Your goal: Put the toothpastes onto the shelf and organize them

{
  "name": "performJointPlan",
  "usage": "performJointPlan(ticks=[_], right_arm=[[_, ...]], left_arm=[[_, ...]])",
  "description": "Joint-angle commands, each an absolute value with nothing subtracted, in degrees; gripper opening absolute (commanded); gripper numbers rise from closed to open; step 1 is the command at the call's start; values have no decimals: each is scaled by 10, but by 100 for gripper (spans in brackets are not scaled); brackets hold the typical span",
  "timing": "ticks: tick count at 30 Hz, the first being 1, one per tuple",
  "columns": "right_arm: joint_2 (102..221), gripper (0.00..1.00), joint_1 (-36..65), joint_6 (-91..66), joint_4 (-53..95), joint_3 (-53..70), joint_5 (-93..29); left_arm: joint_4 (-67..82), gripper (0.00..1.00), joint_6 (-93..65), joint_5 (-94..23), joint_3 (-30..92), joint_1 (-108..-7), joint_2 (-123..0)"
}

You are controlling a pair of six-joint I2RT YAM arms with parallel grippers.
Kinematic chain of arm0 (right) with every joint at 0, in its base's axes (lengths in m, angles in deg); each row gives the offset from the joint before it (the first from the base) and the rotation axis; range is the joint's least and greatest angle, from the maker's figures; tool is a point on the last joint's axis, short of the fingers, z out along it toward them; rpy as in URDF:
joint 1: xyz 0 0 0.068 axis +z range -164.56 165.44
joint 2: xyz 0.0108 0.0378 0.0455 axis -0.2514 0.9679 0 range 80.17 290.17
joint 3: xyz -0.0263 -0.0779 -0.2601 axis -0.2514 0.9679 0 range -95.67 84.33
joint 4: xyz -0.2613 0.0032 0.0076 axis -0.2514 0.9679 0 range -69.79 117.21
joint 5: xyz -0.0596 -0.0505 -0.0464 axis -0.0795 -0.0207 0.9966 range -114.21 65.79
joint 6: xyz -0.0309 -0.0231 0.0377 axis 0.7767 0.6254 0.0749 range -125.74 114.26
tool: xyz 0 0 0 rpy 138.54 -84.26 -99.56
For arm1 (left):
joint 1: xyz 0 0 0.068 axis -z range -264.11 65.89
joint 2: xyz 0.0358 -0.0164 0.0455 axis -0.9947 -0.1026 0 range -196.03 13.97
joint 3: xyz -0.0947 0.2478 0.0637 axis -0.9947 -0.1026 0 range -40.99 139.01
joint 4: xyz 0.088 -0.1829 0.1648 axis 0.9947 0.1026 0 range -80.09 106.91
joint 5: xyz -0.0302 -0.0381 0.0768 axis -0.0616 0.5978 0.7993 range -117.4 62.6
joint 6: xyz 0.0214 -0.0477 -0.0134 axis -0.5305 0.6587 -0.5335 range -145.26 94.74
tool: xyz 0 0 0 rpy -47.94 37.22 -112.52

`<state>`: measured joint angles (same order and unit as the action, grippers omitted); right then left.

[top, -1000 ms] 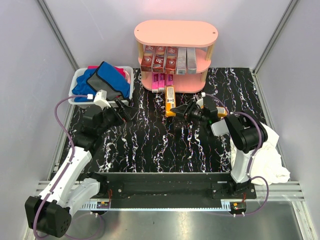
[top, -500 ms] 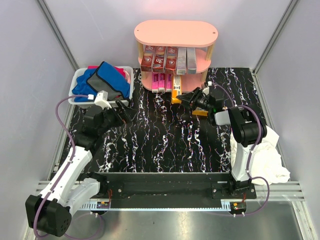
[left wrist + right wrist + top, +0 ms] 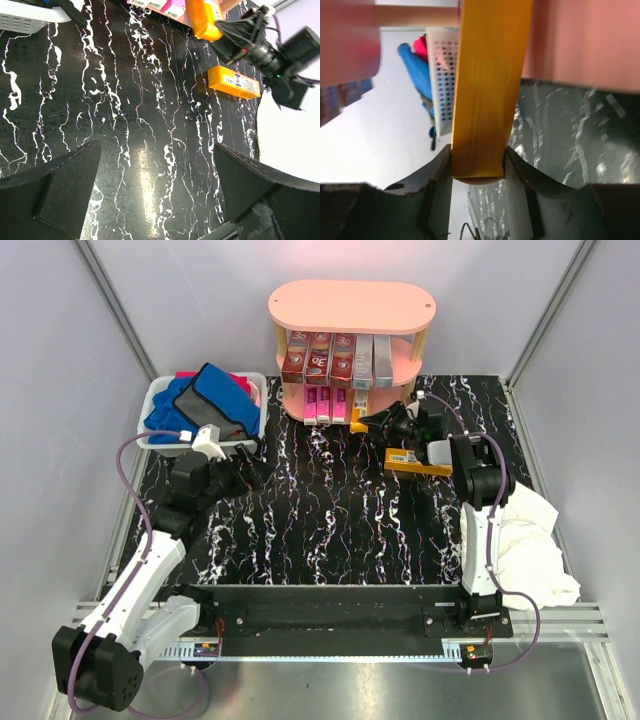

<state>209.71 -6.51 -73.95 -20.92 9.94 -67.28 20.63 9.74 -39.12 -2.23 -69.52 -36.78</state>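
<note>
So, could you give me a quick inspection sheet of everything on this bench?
Surface: black marbled table.
Job's things: shelf holds red boxes, silver boxes and pink boxes; loose orange box lies on table; held orange box at shelf's lower front.
Clutter: bin of blue cloths; white cloth.
Grippers: left gripper open, holding nothing; right gripper shut on held orange box.
Cables: purple cables along arms.
Surroundings: grey walls, metal frame.

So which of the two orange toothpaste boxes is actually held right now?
The orange box clamped in the right gripper, at the lowest tier of the shelf. The other orange box lies flat on the table beside that arm, untouched.
</note>
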Motion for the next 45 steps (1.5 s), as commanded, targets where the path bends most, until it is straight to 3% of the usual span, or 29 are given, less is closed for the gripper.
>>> performJointPlan(ticks=[1,10,17,20,28,31,35,45], right_arm=[[2135,22,-63,-691,-154,19,-682],[2211,22,-64,-657,-36,-121,-696],[2228,29,-65,-640,-1,-128,-698],[2221,39,-64,-634,-8,-104,-696],[2186,85,-65,-632,-48,-26,-680],[2166,94,-64,-631,-63,5,-677],[2118,100,-64,-630,-104,60,-674],[1967,100,-64,-588,-94,193,-651]], left_arm=[[194,99,80,-395,-21,-699,-373],[205,99,73,-404,-20,-699,-372],[207,99,74,-405,-23,-699,-377],[205,99,78,-408,-25,-699,-383],[195,99,89,-419,-42,-699,-384],[197,99,89,-421,-45,-699,-377],[202,99,86,-419,-46,-698,-367],[213,99,90,-422,-49,-698,-337]])
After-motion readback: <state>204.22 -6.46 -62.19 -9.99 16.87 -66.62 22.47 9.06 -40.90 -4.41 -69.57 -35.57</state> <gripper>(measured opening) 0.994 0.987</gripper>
